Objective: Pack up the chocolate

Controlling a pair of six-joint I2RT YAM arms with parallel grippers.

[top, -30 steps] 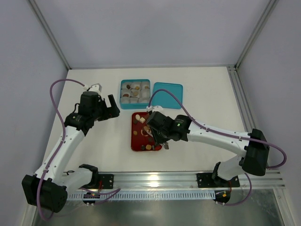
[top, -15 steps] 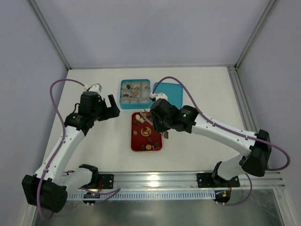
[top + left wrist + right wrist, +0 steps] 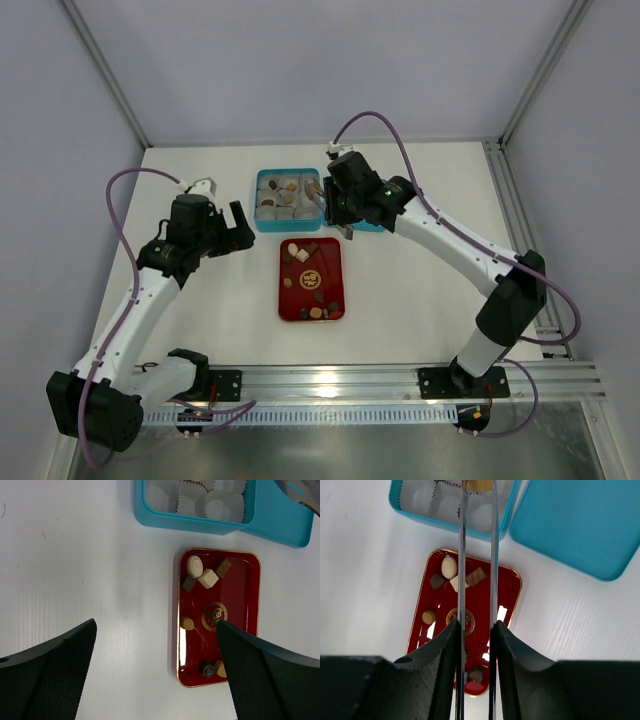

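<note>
Right wrist — right tool (image 3: pixel 478 487) clamps a round chocolate (image 3: pixel 480 484), axis untellable — left tool (image 3: pixel 156 627) apart.

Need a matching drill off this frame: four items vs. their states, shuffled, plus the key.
Items:
1. red tray
2. teal box
3. left gripper
4. right gripper

States:
A. wide open, holding nothing
B. lined with white paper cups
C. pinching a tan chocolate over the box
D. carries loose chocolates

Pairs: 1-D, 2-B, 3-A, 4-C
</note>
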